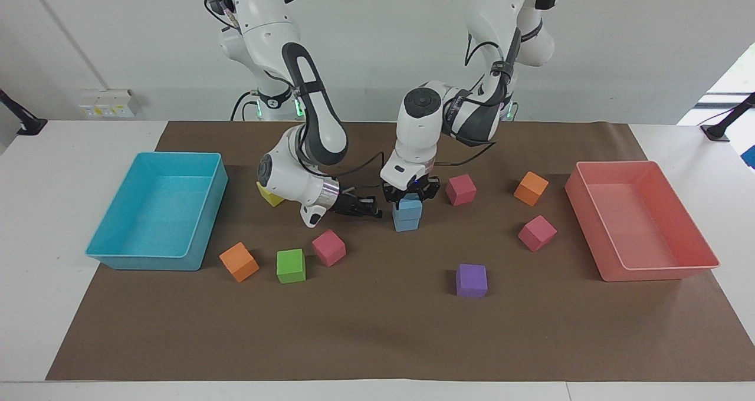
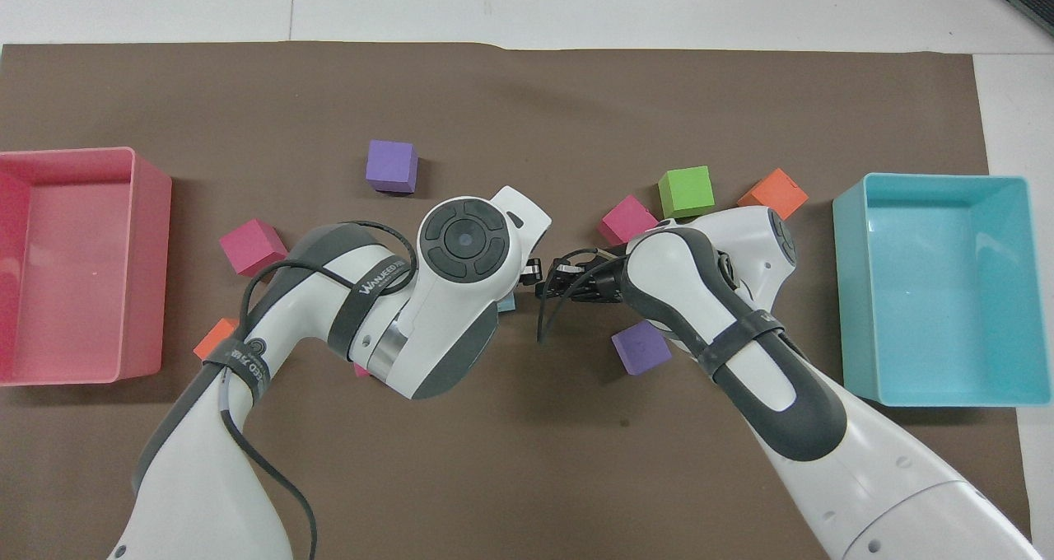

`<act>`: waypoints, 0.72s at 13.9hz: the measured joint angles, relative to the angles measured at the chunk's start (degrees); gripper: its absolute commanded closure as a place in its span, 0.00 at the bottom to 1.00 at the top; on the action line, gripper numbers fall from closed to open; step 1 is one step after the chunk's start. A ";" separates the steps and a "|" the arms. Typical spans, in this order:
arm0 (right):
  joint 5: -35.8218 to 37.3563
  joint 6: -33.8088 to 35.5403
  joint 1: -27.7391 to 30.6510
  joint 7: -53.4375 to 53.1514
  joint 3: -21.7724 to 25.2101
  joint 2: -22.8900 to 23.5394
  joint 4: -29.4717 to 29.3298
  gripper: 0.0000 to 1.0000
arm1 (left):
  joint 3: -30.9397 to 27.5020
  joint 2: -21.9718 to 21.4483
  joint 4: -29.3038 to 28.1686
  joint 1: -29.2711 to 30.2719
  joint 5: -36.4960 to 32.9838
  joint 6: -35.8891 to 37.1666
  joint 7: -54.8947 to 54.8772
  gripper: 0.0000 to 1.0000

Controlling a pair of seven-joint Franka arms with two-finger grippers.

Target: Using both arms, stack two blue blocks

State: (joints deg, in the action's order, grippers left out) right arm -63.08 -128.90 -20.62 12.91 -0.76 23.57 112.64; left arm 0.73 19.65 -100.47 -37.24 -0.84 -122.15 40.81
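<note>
One block [image 1: 408, 207] is sitting on another block [image 1: 406, 221] mid-table, under my left gripper [image 1: 409, 197]. My right gripper [image 1: 370, 207] is hanging just beside them, toward the bin [image 1: 203, 217].

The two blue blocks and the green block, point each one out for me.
Upper blue block [image 1: 410, 206]: facing view, front face, below the left tool.
Lower blue block [image 1: 406, 222]: facing view, front face.
Green block [image 1: 291, 266]: facing view, front face.
</note>
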 measured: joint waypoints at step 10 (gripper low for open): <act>0.00 0.00 0.00 0.00 0.00 0.00 0.00 1.00 | 0.00 0.00 -0.01 0.00 0.00 0.00 0.03 0.00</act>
State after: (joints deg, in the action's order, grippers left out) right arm -63.08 -128.90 -20.62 12.91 -0.76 23.57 112.64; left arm 0.73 19.65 -100.48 -37.24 -0.84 -122.15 40.83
